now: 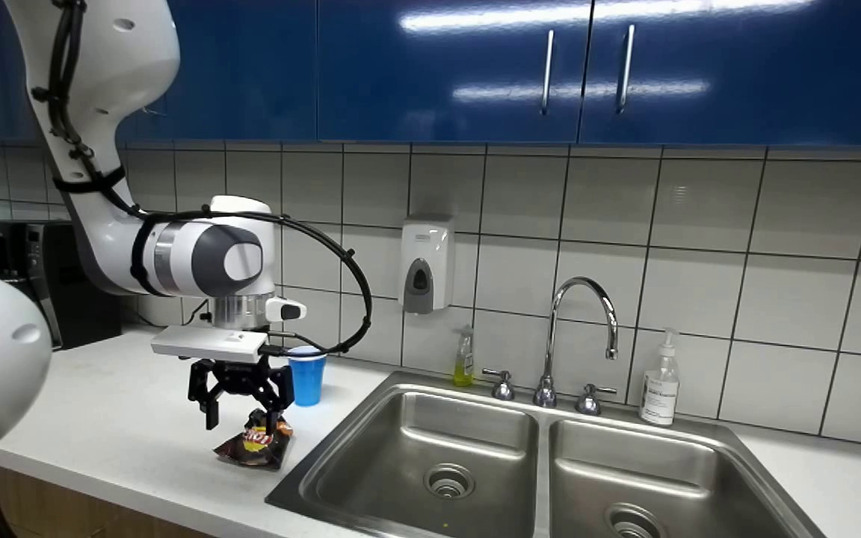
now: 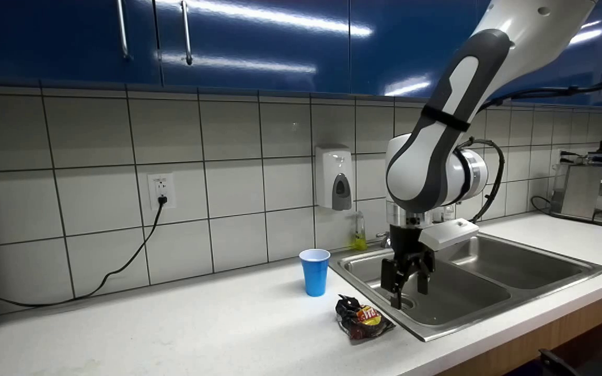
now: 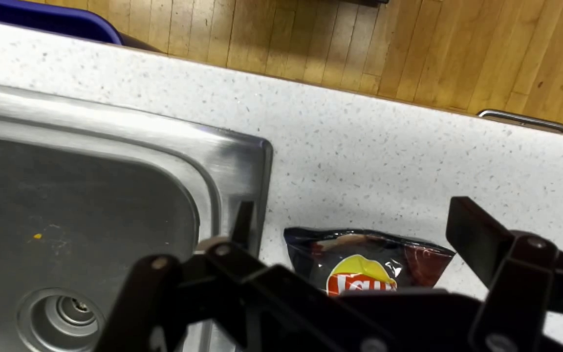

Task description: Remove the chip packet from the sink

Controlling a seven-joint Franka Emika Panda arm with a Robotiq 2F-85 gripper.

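1. The Lay's chip packet (image 3: 359, 261) lies on the white speckled countertop (image 3: 384, 146), outside the double-bowl stainless steel sink (image 1: 292, 486), just beside its rim and apart from it.
2. The Robotiq gripper (image 1: 242, 420) points down above the counter near the packet, its two fingers (image 3: 477, 237) standing well apart.
3. In the wrist view the packet shows between those fingers, logo up, its lower part hidden by dark linkage. In an exterior view a gap separates the fingertips (image 2: 396, 300) from the packet.
4. A blue plastic cup (image 2: 315, 274) stands upright near the packet, on the wall side.
5. The sink bowl nearer the packet has a round drain (image 3: 61, 318) and a small yellow-orange speck (image 3: 37, 236), too small to identify.
6. Along the sink's back edge stand a bottle of yellow-green liquid (image 1: 464, 366), a chrome gooseneck faucet (image 1: 550, 336) between two lever handles (image 1: 503, 388), and a white-labelled pump bottle (image 1: 660, 392).
7. A soap dispenser (image 1: 427, 265) hangs on the tiled wall (image 1: 714, 291), below glossy blue cabinets (image 1: 400, 90).
8. An espresso machine (image 2: 588, 190) sits beyond the sink.
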